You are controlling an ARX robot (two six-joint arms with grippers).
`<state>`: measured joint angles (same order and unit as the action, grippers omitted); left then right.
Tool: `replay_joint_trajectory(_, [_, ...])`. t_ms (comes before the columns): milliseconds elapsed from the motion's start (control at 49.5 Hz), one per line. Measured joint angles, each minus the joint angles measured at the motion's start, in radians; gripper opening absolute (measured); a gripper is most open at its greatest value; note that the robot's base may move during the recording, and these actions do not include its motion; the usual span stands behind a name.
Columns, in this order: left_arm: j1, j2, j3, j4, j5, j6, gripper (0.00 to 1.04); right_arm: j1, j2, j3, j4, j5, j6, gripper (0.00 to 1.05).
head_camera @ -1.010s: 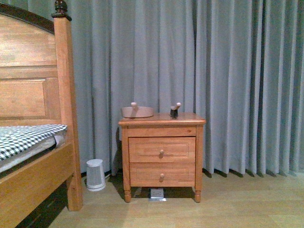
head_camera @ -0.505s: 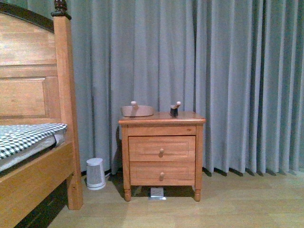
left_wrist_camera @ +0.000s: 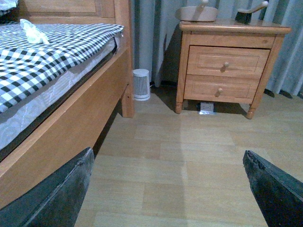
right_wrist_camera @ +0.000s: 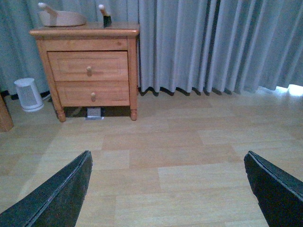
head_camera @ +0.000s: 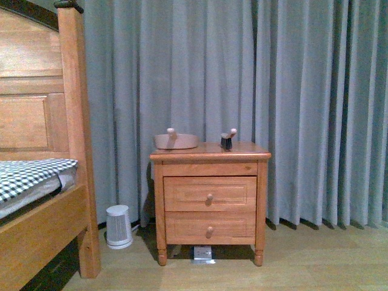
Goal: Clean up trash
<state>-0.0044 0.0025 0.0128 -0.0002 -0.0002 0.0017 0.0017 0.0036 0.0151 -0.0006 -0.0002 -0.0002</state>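
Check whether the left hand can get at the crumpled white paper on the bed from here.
Probably not yet. The paper lies uncovered far up the bed, while the left hand is open, low over the floor beside it. Move closer first.

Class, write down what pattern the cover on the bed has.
The bed cover is a black-and-white check, seen best in the left wrist view.

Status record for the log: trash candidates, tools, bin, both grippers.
trash on bed: crumpled white wad lying on the checked bedspread
trash on floor: small pale item under the nightstand
tools: pale pinkish dustpan and brush on the nightstand top
possible bin: white ribbed container on the floor beside the nightstand
left gripper: open, empty
right gripper: open, empty
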Motion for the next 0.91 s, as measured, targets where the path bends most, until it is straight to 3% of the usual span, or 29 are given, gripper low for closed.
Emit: replay_joint_trajectory(909, [0.000,0.000,0.000,0.000,0.000,0.000,0.97,0.000,0.000,0.000,0.000,0.000,0.000,0.97])
